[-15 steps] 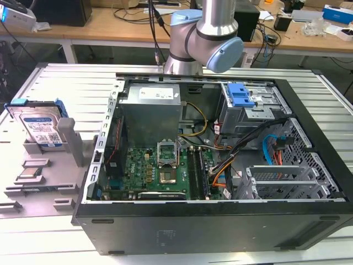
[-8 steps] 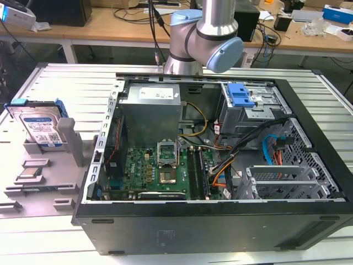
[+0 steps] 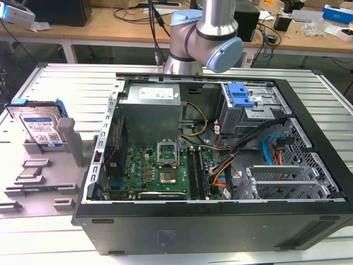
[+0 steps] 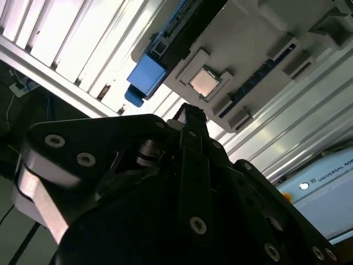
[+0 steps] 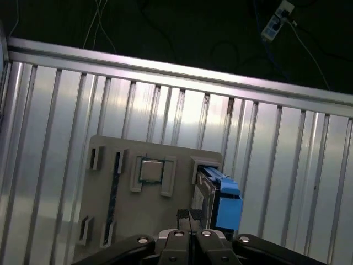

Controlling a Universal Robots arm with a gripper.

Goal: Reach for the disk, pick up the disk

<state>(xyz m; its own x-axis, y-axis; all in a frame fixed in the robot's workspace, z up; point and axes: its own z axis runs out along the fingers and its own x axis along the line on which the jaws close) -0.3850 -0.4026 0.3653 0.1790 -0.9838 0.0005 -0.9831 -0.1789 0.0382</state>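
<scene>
While the gripper (image 5: 188, 216), seemingly pressed together, hangs above the disk (image 5: 205, 190), we should centre it on that upright edge, clear of the chip (image 5: 150, 170).

The arm (image 3: 216, 16) is silver, with a grey joint (image 3: 185, 41) and a light blue cap (image 3: 225, 54). The gripper (image 4: 190, 113) is black, with round silver screws (image 4: 197, 224).
</scene>
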